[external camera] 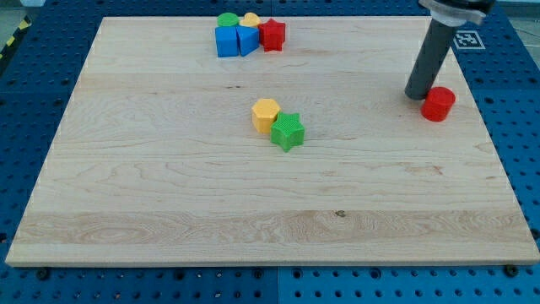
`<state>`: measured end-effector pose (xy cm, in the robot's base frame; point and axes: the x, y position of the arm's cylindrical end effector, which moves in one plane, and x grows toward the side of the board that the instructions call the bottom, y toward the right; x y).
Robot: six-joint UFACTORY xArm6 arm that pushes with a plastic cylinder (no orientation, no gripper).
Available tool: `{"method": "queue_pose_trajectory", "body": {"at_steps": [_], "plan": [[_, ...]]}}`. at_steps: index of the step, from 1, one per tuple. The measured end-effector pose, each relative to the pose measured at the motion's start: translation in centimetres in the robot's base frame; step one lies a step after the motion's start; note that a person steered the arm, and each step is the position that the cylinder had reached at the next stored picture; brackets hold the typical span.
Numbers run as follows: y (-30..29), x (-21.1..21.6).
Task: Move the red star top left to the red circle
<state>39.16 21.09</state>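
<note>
My tip (416, 95) rests on the bench (169, 194) just left of the red circle (438, 103), almost touching; the rod's top is cut off. The red star (272, 35) sits at the top cluster beside two blue blocks (234, 40), with green (227, 20) and yellow (251, 19) pieces half hidden behind. Mid-bench, a yellow hexagon (265, 113) touches a green star (287, 131)

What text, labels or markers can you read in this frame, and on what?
No readable words or numbers anywhere.
A black-and-white square marker lies at the view's top right, behind the rod; it is a pattern, not text, and partly hidden.
The wooden board and the blocks, including the red star and the red circle, carry no print.
My tip sits just left of the red circle.
</note>
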Motion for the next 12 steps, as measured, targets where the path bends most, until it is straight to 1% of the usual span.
{"method": "queue_pose_trajectory", "body": {"at_steps": [1,2,3,4,5,6,7,8,9,10,12], "plan": [[0.2,2.0],[0.2,1.7],[-2.5,0.8],[-6.4,-2.2],[-6.8,-7.4],[-10.1,-13.1],[-16.6,-15.9],[-21.1,-19.1],[-22.6,-19.7],[-24.3,-19.4],[-25.1,-18.4]]}}
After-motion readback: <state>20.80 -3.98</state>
